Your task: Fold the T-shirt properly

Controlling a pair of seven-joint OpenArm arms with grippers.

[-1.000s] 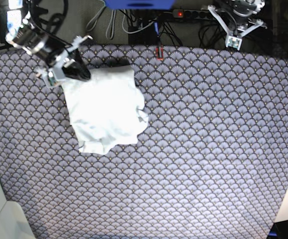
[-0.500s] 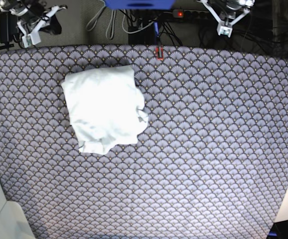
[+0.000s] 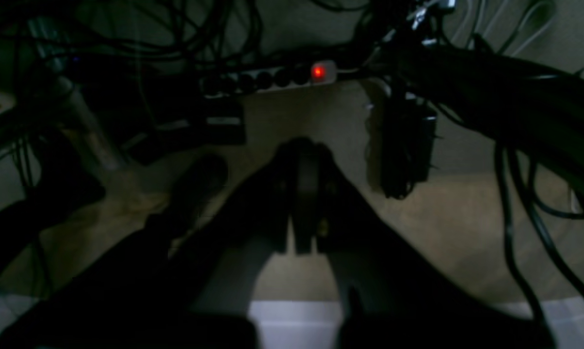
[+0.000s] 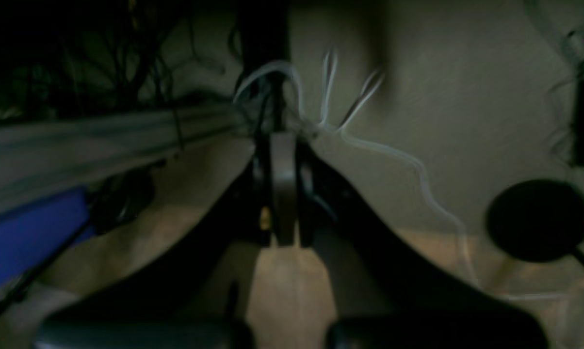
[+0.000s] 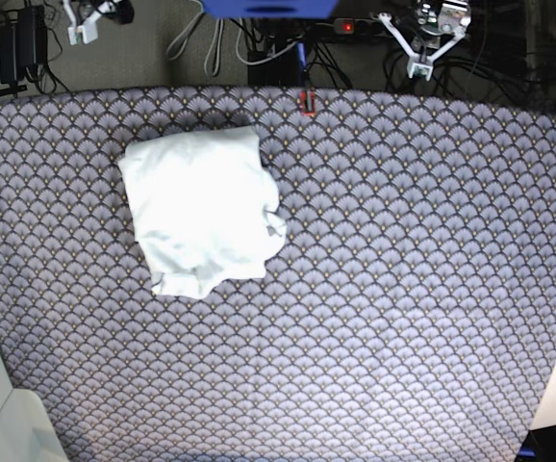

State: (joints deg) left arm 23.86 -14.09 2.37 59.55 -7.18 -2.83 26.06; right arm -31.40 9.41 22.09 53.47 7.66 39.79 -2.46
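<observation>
Only the base view shows the T-shirt (image 5: 201, 210); wrist views show both fingers (image 3: 301, 203) pressed together, empty

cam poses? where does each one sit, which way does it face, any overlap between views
Base: overhead, looking down at the T-shirt on the patterned table; both grippers at the top edge.
Left wrist: on the left gripper, shut, facing floor cables.
Right wrist: on the right gripper, shut, facing floor.
Shared: base and left wrist both show the power strip.
</observation>
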